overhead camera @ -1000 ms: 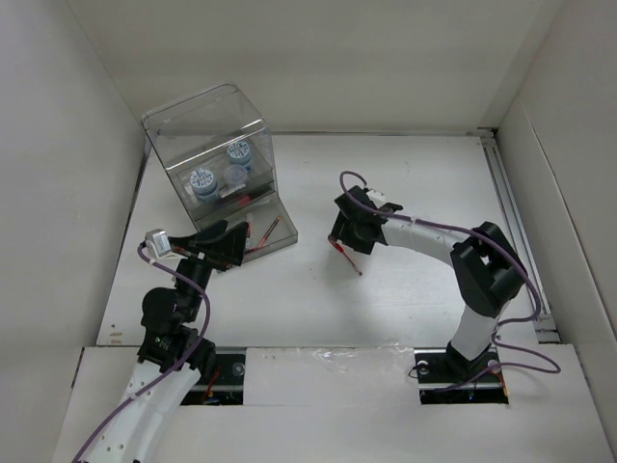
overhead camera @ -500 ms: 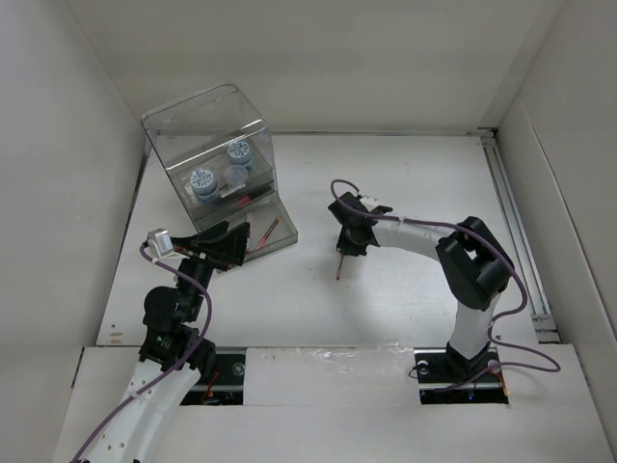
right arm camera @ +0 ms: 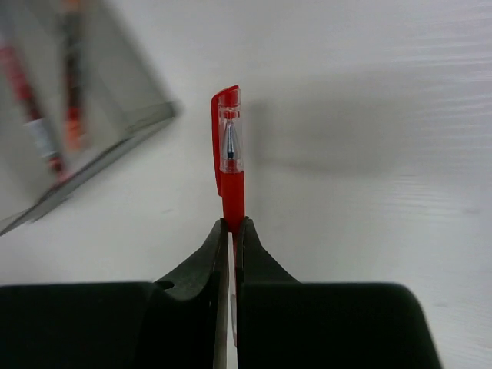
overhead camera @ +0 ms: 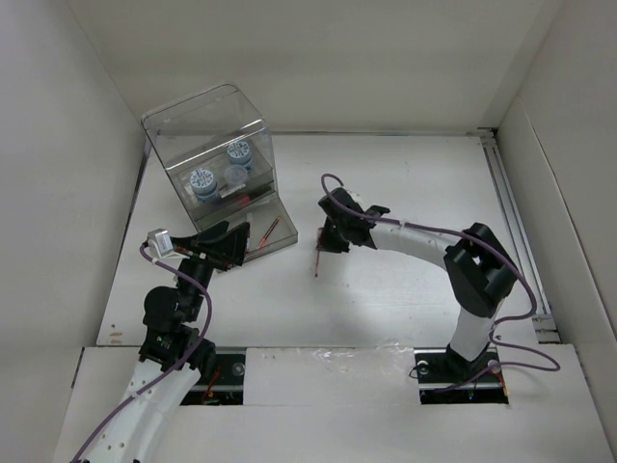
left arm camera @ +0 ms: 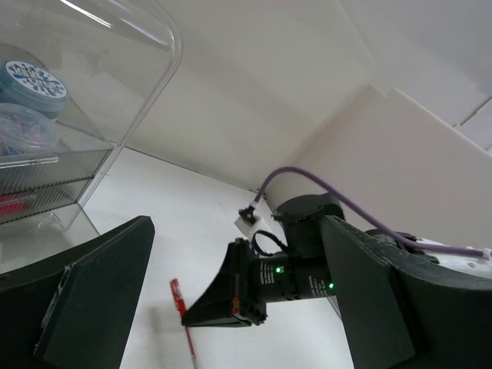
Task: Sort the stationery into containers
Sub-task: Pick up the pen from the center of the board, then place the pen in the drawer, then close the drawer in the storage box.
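Observation:
My right gripper (overhead camera: 324, 247) is shut on a thin red pen (overhead camera: 317, 264), just right of the clear organiser box (overhead camera: 217, 125). From the right wrist, the pen (right arm camera: 229, 173) sticks out past the closed fingertips of the right gripper (right arm camera: 232, 227), cap end forward, over the white table. My left gripper (overhead camera: 228, 247) stands open at the box's front drawer (overhead camera: 274, 230), holding nothing. The left wrist view looks between its wide fingers (left arm camera: 88, 304) at the pen (left arm camera: 178, 297). Blue-and-white rolls (overhead camera: 203, 181) sit inside the box. Red pens (right arm camera: 31, 115) lie in the drawer.
White walls enclose the table on the left, back and right. A metal rail (overhead camera: 516, 222) runs along the right edge. Purple cables (overhead camera: 424, 230) trail along the right arm. The box's rounded lid (left arm camera: 146, 31) is close to the left wrist camera.
My right gripper has shut on the red pen and carried it left, toward the organiser box. The left arm has stayed put and open.

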`<state>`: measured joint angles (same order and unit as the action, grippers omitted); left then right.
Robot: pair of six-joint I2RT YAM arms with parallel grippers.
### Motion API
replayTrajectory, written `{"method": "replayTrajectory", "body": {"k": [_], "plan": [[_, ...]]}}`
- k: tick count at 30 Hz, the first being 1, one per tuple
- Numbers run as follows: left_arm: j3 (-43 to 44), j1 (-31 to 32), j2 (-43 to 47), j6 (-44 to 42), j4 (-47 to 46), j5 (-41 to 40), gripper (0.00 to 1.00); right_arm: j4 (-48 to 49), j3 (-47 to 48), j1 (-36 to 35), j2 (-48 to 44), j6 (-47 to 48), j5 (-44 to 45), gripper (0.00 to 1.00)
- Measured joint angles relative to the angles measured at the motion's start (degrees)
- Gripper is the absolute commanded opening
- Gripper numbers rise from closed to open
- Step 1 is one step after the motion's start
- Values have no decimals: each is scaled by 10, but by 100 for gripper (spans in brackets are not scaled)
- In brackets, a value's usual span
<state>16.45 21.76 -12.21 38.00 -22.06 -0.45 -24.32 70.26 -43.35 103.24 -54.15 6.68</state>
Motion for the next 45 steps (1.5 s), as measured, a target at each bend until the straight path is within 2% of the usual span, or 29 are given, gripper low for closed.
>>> {"method": "replayTrajectory", "body": {"k": [3, 9, 10, 12, 13, 15, 17, 20, 22, 23, 26, 27, 28, 29, 35, 45], "plan": [[0, 0, 0, 0, 0, 0, 88, 37, 59, -28, 19, -15, -51, 0], [0, 0, 0, 0, 0, -7, 88, 145, 212, -52, 122, -64, -129, 0], [0, 0, 0, 0, 0, -7, 88, 155, 233, -51, 141, -75, -134, 4], [0, 0, 0, 0, 0, -12, 88, 171, 270, -50, 176, -97, -143, 18], [0, 0, 0, 0, 0, -13, 88, 180, 282, -50, 191, -108, -147, 40], [0, 0, 0, -1, 0, -14, 88, 190, 287, -46, 210, -130, -152, 52], [0, 0, 0, -1, 0, -16, 89, 195, 274, -44, 213, -143, -158, 59], [0, 0, 0, -1, 0, -16, 89, 210, 236, -42, 203, -152, -160, 59], [0, 0, 0, -1, 0, -16, 89, 214, 200, -41, 184, -153, -161, 53], [0, 0, 0, -1, 0, -16, 89, 219, 178, -42, 172, -152, -160, 42], [0, 0, 0, -1, 0, -16, 89, 224, 113, -44, 126, -143, -155, 24], [0, 0, 0, -1, 0, -16, 89, 225, 92, -46, 110, -139, -152, 12], [0, 0, 1, -1, 0, -16, 91, 226, 73, -49, 94, -134, -147, 4], [0, 0, 1, 0, 0, -16, 91, 226, 56, -52, 79, -129, -142, 0], [0, 0, 2, 0, 0, -16, 92, 255, -14, -76, 25, -114, -129, 0], [0, 0, 2, 0, 1, -16, 96, 280, -11, -103, 63, -93, -126, 2]]}}
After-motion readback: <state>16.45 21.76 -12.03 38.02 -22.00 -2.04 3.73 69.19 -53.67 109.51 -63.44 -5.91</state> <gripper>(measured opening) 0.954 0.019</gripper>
